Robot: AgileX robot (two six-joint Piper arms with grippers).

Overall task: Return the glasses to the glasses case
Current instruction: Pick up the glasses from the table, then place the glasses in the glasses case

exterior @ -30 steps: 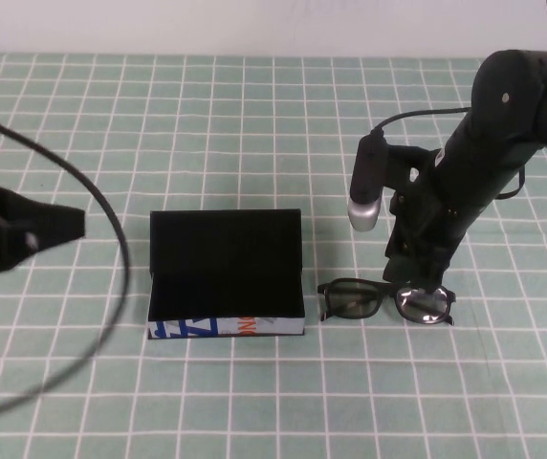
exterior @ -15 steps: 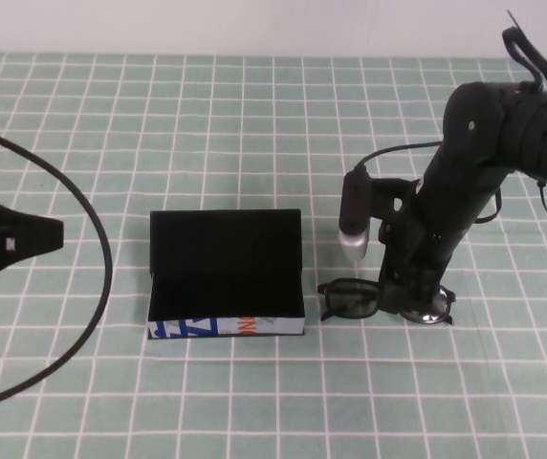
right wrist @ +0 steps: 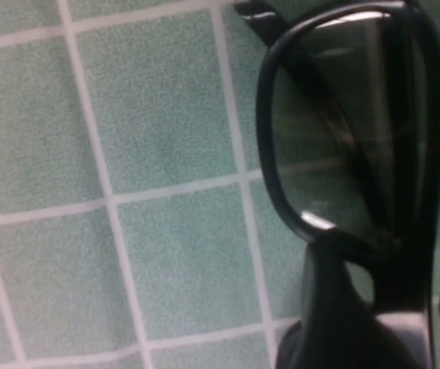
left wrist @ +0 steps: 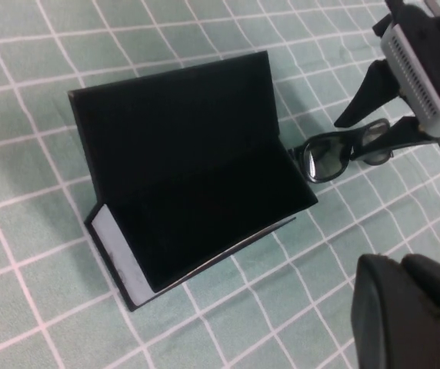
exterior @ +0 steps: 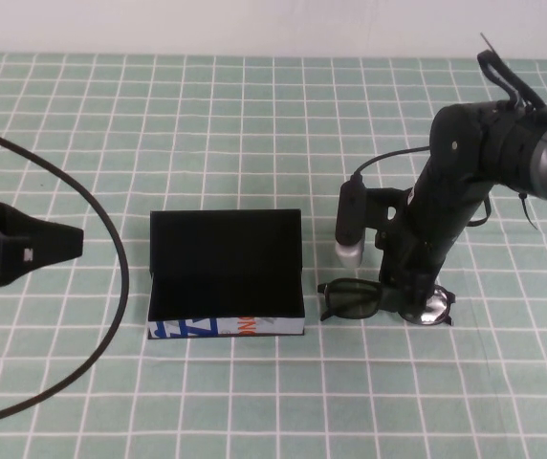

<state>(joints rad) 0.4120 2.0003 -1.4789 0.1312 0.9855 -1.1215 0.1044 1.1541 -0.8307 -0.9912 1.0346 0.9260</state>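
- Your right arm [exterior: 455, 191] is all glossy black rounded shells, with a grey cap on the far joint.
- There's a slim black stick camera with a silver tip [exterior: 351, 225] bracketed beside its wrist, thin black cable looping off it.
- Your left gripper [exterior: 10, 253] is a matte black wedge carrying a tiny white mark.
- A thick black cable [exterior: 92, 206] arcs past it.

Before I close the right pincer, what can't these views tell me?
- Right pincer: open, down at the glasses; high view, the arm hides its tips and the frame's middle.
- Contact with the frame: right wrist view is too close, the glasses run off the edge.
- Left pincer: parked left of the glasses case; high view cuts it off, left wrist view shows only a blurred tip.
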